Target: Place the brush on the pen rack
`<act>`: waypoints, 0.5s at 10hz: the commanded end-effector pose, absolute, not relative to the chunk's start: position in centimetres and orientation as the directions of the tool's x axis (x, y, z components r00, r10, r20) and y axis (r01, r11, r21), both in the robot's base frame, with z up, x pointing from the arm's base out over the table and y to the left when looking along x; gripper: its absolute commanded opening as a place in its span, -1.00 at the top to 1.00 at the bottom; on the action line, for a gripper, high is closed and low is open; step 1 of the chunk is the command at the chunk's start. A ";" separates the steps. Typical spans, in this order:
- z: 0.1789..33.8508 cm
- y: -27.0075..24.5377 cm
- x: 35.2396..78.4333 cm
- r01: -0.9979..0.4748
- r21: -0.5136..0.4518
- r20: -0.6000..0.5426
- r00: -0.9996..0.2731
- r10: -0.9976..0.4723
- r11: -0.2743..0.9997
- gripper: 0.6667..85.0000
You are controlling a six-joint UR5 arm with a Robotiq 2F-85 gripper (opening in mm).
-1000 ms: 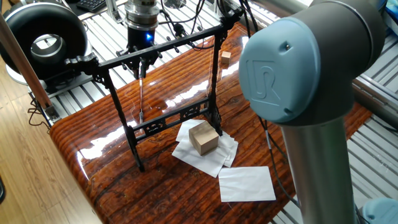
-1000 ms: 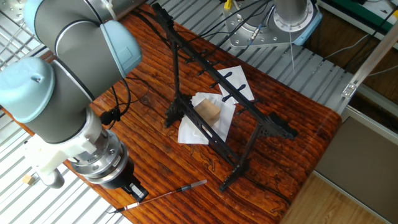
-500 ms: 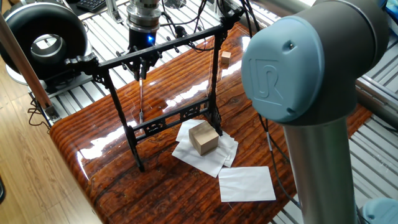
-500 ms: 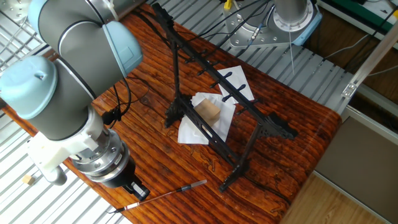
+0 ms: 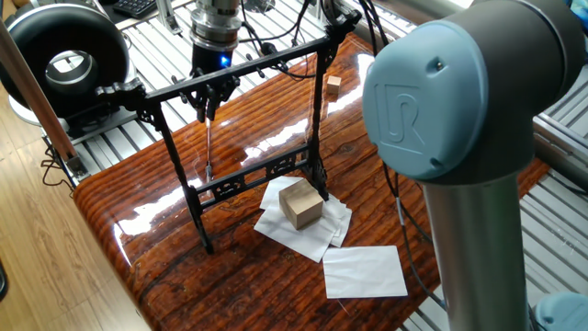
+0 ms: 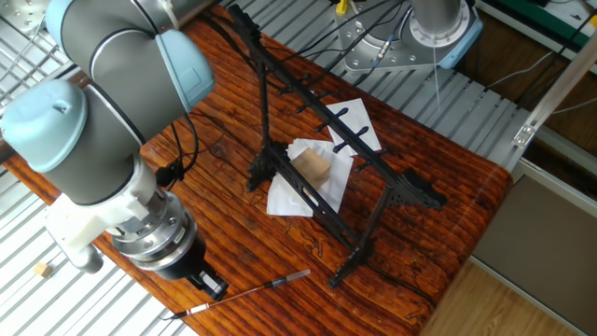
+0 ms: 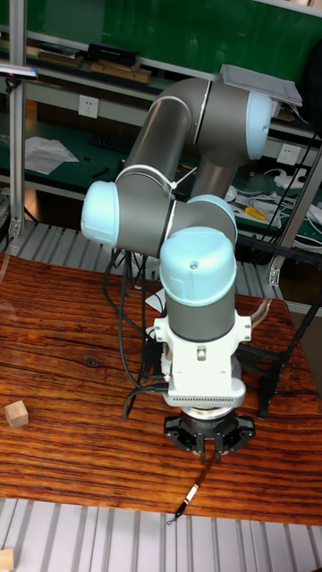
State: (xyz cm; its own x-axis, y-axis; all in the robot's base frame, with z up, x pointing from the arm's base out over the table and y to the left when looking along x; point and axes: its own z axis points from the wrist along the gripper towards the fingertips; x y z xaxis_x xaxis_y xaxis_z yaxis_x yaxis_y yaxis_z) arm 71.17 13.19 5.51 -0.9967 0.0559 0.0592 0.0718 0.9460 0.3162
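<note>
The pincer (image 5: 209, 99) is hovering over the brush (image 5: 209, 147), close behind the pen rack (image 5: 241, 71) — once lifted, the brush risks swinging into the bar and missing a peg.

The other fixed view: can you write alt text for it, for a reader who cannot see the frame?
A grey and pale blue robot arm's gripper hovers over a thin dark brush lying near the edge of a wooden table. Beyond it, the tall black pen rack stands over a small wooden block resting on white papers.
</note>
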 end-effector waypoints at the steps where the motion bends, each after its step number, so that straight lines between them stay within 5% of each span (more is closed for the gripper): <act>1: 5.5 13.4 71.0 0.065 0.339 0.052 -0.997 0.051 0.938 0.42; 5: 4.8 13.3 71.1 0.058 0.342 0.041 -0.998 0.046 0.938 0.42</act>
